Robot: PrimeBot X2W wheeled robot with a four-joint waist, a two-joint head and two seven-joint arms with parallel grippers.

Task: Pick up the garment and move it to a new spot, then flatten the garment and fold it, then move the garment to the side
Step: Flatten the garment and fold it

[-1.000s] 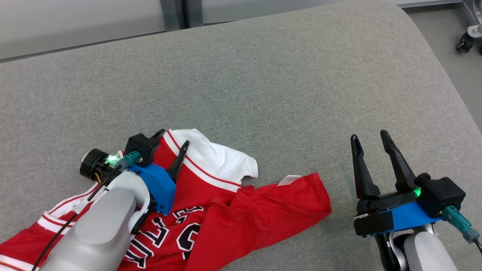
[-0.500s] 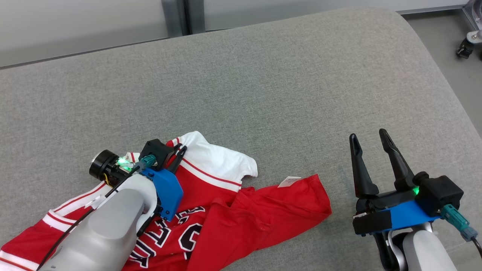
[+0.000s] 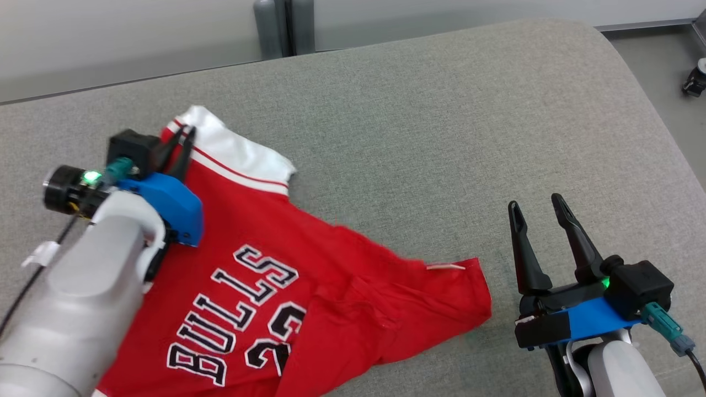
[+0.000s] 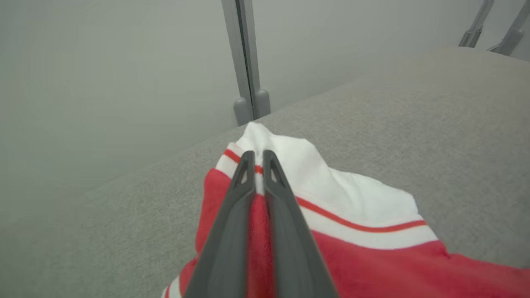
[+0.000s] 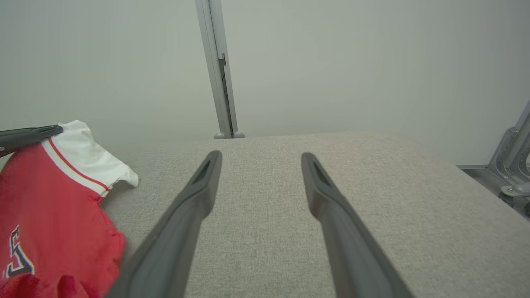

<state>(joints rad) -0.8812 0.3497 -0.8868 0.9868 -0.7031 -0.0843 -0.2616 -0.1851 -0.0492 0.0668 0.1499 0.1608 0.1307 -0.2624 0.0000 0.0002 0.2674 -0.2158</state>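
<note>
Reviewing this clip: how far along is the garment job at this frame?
Done: the left gripper is shut on the jersey at its white-trimmed edge. In hand: the pickup and move; that edge seems raised while the rest lies rumpled on the grey cushion. Left: setting it down at a new spot, flattening, folding, moving it aside. The right gripper is open, apart from the jersey.

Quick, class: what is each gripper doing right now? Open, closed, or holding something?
Left gripper: closed, pinching the jersey at its white-trimmed edge.
Right gripper: open, holding nothing.
</note>
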